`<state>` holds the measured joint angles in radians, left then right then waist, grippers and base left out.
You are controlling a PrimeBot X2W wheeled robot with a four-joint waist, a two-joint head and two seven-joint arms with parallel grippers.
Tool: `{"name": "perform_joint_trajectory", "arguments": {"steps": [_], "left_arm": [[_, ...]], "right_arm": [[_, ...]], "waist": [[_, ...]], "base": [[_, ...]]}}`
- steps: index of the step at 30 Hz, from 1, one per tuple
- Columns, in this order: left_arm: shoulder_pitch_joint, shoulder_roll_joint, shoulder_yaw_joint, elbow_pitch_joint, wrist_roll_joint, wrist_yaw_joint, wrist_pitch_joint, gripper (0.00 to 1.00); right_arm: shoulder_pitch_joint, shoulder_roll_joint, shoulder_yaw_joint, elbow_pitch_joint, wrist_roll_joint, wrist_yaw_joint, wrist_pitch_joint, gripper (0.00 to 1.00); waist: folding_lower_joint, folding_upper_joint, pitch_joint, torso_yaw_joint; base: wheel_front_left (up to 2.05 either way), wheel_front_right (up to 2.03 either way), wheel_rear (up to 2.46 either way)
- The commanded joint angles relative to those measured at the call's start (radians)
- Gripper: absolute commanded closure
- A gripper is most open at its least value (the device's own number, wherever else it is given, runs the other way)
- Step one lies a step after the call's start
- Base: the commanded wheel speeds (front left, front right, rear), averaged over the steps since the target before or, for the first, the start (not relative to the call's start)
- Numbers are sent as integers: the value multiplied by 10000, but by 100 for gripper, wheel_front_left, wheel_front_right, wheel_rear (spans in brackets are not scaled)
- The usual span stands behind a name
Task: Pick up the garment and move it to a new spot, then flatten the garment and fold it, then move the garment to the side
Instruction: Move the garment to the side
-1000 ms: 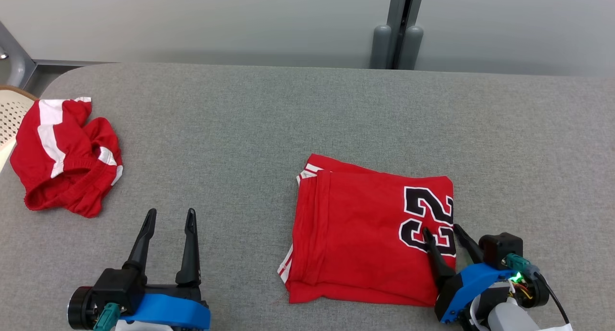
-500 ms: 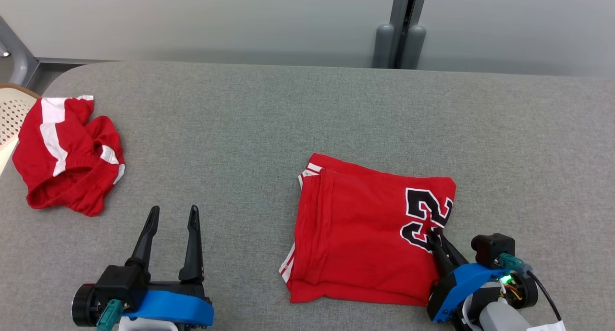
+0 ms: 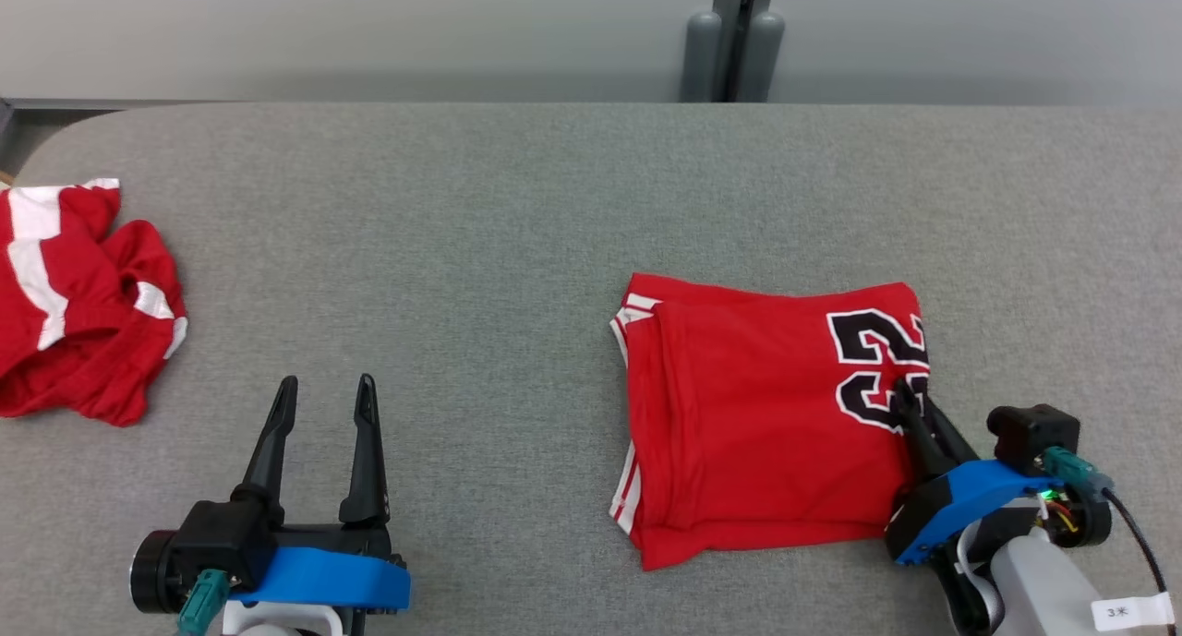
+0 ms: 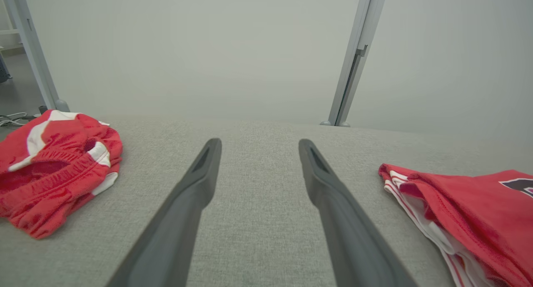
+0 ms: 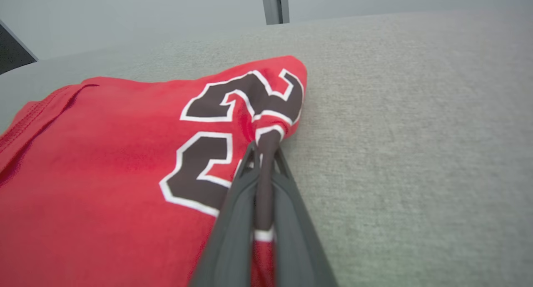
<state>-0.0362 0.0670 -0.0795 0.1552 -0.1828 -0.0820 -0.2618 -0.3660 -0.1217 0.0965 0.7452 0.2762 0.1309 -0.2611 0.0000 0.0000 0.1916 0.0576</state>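
The garment (image 3: 757, 414) is a folded red jersey with a black 23, lying flat on the grey table right of centre. My right gripper (image 3: 900, 398) is shut on its right edge, at the number. In the right wrist view a pinch of the printed cloth (image 5: 264, 137) is clamped between the two dark fingers (image 5: 237, 203). The garment's left edge (image 4: 458, 212) shows at the right of the left wrist view. My left gripper (image 3: 323, 391) stands open over bare table at the lower left, with nothing between its fingers (image 4: 200, 183).
A second red and white garment (image 3: 74, 304) lies crumpled at the table's left edge; it also shows at the left of the left wrist view (image 4: 54, 162). Grey table (image 3: 517, 248) stretches between the two garments. A grey post (image 3: 734, 36) stands behind the far edge.
My right gripper went from open to shut on the garment's right edge. The head camera has turned to the right, so the whole picture shifted left. The left gripper stayed open.
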Motion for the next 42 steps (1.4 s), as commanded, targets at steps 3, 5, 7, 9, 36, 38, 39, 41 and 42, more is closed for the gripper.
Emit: {"name": "perform_joint_trajectory", "arguments": {"steps": [3,5,7,9,36,38,39,41,42], "left_arm": [[-302,-10,-5,-223,98,-27,-42,0],[-411,-11,16,-334,164,-37,-42,0],[-525,14,43,-407,196,-38,-38,0],[-661,37,50,-452,255,-45,-35,0],[-1640,378,-89,-680,541,-152,-33,0],[-1745,405,-103,-779,545,-145,-33,0],[-1806,424,-106,-837,554,-143,-35,0],[-1924,461,-115,-948,576,-139,-31,0],[-1981,472,-138,-1021,596,-137,-21,0]], "right_arm": [[-118,-289,-338,-328,10,-3,-49,100],[-127,-420,-488,-497,-10,-3,-52,100],[-166,-483,-607,-624,-13,-4,-49,100],[-179,-509,-727,-761,-7,-4,-50,100],[-1216,-1257,-335,-1461,-443,-3,-53,100],[-1818,-1713,-84,-1323,-510,-3,-54,100],[-2134,-1995,42,-1217,-540,-3,-48,100],[-2759,-2475,305,-1001,-547,-3,-5,100],[-3042,-2746,431,-863,-563,-3,80,100]], "waist": [[0,0,357,-249],[0,0,598,-487],[0,0,827,-794],[0,0,1020,-1111],[0,0,2109,-2625],[0,0,2311,-2549],[0,0,2428,-2514],[0,0,2656,-2451],[0,0,2782,-2411]], "base": [[0,0,0],[0,0,0],[0,0,0],[0,0,0],[0,0,0],[0,0,0],[0,0,0],[0,0,0],[0,0,0]]}}
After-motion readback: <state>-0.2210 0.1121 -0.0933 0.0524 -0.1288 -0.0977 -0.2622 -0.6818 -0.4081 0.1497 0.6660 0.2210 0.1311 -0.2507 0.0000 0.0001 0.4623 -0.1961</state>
